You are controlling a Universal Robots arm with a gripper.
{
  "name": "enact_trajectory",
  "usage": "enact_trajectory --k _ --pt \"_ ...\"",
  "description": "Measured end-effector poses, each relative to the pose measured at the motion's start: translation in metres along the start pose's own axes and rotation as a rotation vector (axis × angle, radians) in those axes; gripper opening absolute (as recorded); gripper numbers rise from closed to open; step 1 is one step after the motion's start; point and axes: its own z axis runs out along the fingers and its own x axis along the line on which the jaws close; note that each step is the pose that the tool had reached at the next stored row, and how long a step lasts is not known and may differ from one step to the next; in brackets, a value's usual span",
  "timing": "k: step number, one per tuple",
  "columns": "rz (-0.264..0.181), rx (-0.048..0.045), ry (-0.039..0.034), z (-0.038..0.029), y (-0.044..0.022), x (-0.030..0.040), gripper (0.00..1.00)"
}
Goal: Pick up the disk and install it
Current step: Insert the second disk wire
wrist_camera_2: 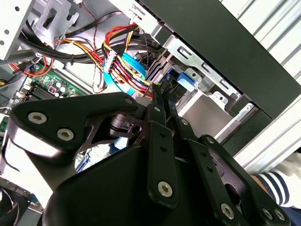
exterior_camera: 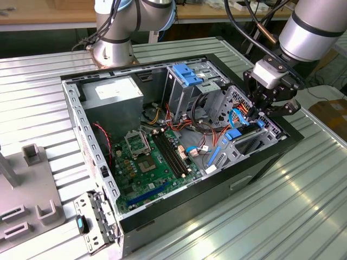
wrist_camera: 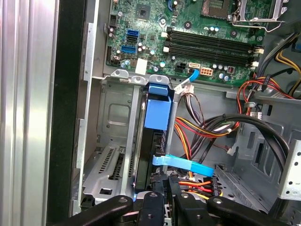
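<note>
The disk (wrist_camera: 151,141) stands on edge in the metal drive cage (wrist_camera: 110,141) at the front corner of the open computer case. It is dark, with blue rails and a blue tab at its far end. In the exterior view the disk (exterior_camera: 235,134) lies low in the cage on the right side of the case. My gripper (exterior_camera: 259,120) hangs just above its near end. In both wrist views the black fingers (wrist_camera: 159,188) stand close together, the gripper (wrist_camera: 168,186) shut at the disk's near end. I cannot tell whether it pinches anything. Cables pass beside the gripper (wrist_camera_2: 162,101).
Bundled red, yellow and black wires (wrist_camera: 207,127) and a pale blue flat cable (wrist_camera: 186,165) run right beside the cage. The motherboard (exterior_camera: 152,162), a grey power supply (exterior_camera: 111,95) and a paler blue bracket (exterior_camera: 187,76) fill the case. A striped sleeve (wrist_camera_2: 277,183) shows outside the case wall.
</note>
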Motion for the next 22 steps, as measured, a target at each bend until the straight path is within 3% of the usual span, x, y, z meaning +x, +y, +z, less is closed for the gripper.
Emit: enact_trajectory --k 10,22 --pt "0.004 0.0000 0.0005 0.0012 0.0006 0.0033 0.16" --pt "0.046 0.0009 0.0057 0.0049 0.0013 0.0055 0.16"
